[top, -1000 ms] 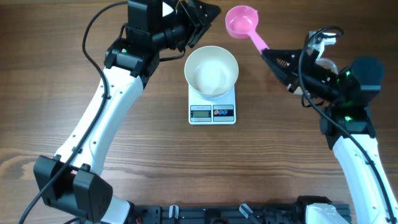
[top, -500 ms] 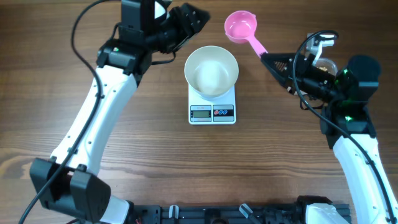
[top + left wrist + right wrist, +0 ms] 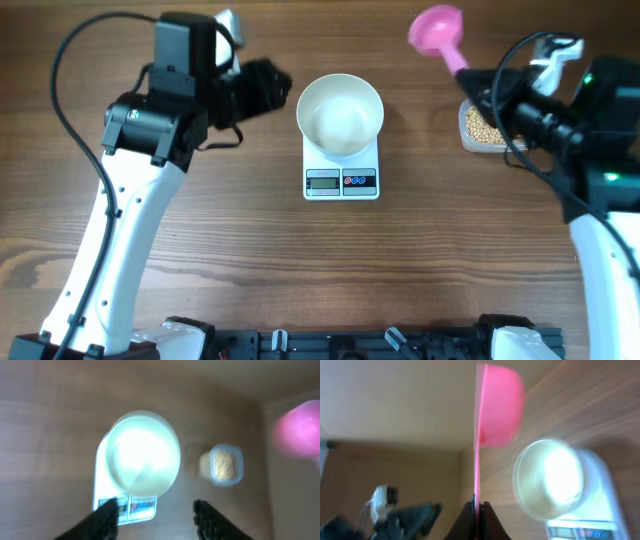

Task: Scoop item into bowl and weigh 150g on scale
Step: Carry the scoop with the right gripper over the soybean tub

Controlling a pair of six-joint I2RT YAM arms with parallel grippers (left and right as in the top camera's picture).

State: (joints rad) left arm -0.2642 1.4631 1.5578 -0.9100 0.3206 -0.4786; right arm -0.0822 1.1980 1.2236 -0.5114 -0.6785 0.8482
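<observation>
The scale (image 3: 341,182), display nearward, carries the bowl (image 3: 340,115).

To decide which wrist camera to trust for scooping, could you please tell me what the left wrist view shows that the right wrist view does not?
Only the left wrist view: the clear tub of beans, beside the scale, and the left tool, open and empty. Only the right wrist view: the right tool shut on the handle of the pink scoop, and the left arm, far off and blurred. Both: the white bowl on the scale, and the pink scoop.
</observation>
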